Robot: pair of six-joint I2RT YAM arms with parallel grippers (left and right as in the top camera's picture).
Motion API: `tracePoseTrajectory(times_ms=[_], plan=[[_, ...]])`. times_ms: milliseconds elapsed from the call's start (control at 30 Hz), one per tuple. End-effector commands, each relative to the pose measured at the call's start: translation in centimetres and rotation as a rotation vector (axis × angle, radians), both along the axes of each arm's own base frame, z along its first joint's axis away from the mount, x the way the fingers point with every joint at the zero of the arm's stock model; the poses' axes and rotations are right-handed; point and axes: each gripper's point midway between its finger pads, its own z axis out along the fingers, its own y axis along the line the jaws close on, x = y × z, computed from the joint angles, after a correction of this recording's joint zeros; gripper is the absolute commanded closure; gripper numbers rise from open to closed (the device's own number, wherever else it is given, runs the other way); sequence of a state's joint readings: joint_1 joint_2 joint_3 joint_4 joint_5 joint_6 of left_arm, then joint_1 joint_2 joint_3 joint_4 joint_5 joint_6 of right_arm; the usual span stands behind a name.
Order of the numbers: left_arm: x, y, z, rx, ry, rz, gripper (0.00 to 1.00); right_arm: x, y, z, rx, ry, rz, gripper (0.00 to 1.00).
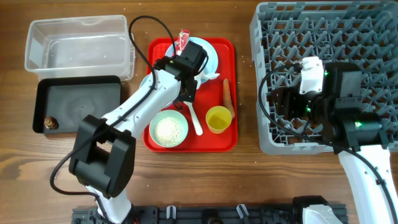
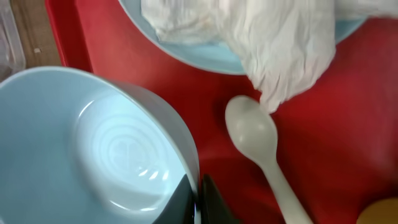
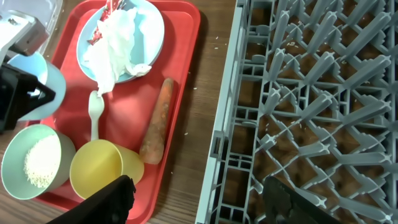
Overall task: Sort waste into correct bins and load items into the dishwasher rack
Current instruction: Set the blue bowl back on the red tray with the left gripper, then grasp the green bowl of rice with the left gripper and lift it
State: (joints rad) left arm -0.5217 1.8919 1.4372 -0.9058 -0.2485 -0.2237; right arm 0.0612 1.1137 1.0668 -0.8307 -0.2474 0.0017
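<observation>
Two bowls show; the left claw (image 2: 198, 204) is pinched shut on the rim of the empty pale blue bowl (image 2: 112, 143), at the edge of the red tray (image 1: 227, 140) nearer the clear tub (image 1: 78, 43); the mint bowl of rice (image 1: 168, 129) sits on the tray near the yellow cup (image 1: 218, 119); the white spoon (image 2: 258, 134) lies between them; the crumpled napkin (image 3: 115, 43) and red wrapper (image 1: 183, 40) rest on the blue plate (image 3: 149, 22); the carrot stick (image 3: 158, 121) lies beside the cup; a brown lump (image 1: 50, 123) sits in the black tray (image 1: 81, 102); the right claw (image 3: 196, 202) hangs wide and empty over the edge of the grey dishwasher rack (image 1: 373, 25).
</observation>
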Motion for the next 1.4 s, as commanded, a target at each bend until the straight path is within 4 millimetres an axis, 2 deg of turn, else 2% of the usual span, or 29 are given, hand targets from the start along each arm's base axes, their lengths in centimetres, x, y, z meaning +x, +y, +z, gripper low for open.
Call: tracePoseTrajectory(times_ms=[0,67,233,333,400,467,533,600,700,733,800,867,933,967,1133,1200,1233,1267,1300,1367], plan=[[1.2,0.0,0.2,-0.003,-0.051,0.032,0.88,0.2,0.4,0.6,0.013,-0.010,0.013,0.31],[1.4,-0.2,0.3,-0.009,-0.060,0.031,0.85,0.2,0.4,0.6,0.013,-0.010,0.013,0.31],[1.2,0.0,0.2,-0.004,-0.053,0.032,0.83,0.3,0.4,0.5,0.012,-0.007,0.013,0.32],[0.8,0.0,0.4,-0.003,-0.034,0.035,0.72,0.3,0.4,0.5,0.012,-0.006,0.013,0.31],[-0.3,0.0,1.5,-0.029,0.006,0.088,0.65,0.3,0.4,0.5,0.012,-0.007,0.014,0.31],[-2.3,-0.6,3.3,-0.105,0.084,0.186,0.60,0.3,0.4,0.5,0.013,-0.006,0.014,0.31],[-4.3,-1.4,3.8,-0.177,0.159,0.253,0.55,0.3,0.4,0.5,0.013,-0.006,0.013,0.31],[-5.7,-2.6,3.4,-0.226,0.229,0.252,0.48,0.2,0.4,0.5,0.013,-0.006,0.013,0.31],[-7.8,-3.1,1.5,-0.203,0.288,0.224,0.46,0.0,0.4,0.3,0.011,0.005,0.014,0.30],[-8.4,-3.3,0.9,-0.193,0.298,0.203,0.46,0.0,0.3,0.3,0.010,0.007,0.014,0.30],[-9.7,-4.2,0.0,-0.169,0.314,0.121,0.39,-0.1,0.3,0.1,0.007,0.014,0.012,0.30],[-10.2,-4.3,-0.8,-0.129,0.302,0.090,0.35,-0.3,0.3,0.0,0.007,0.024,0.012,0.30],[-10.0,-3.5,-1.6,-0.083,0.269,0.091,0.35,-0.5,0.1,-0.2,-0.002,0.036,0.006,0.26],[-9.9,-3.2,-2.0,-0.072,0.259,0.092,0.36,-0.5,0.0,-0.3,-0.008,0.038,0.002,0.26],[-10.5,-1.7,-4.9,-0.057,0.260,0.115,0.53,-0.7,-0.1,-0.5,-0.012,0.050,-0.002,0.25],[-10.6,-1.7,-5.9,-0.066,0.251,0.113,0.71,-0.7,-0.1,-0.5,-0.012,0.048,-0.001,0.25],[-10.6,-1.7,-5.9,-0.067,0.249,0.113,0.83,-0.7,-0.1,-0.5,-0.012,0.048,-0.001,0.25],[-10.5,-1.7,-5.9,-0.068,0.248,0.113,0.90,-0.7,-0.1,-0.5,-0.012,0.049,-0.002,0.25],[-10.5,-1.8,-5.9,-0.070,0.246,0.113,0.95,-0.7,-0.1,-0.5,-0.012,0.049,-0.002,0.25],[-10.5,-2.3,-5.9,-0.097,0.255,0.110,0.96,-0.7,-0.1,-0.5,-0.012,0.048,-0.001,0.25]])
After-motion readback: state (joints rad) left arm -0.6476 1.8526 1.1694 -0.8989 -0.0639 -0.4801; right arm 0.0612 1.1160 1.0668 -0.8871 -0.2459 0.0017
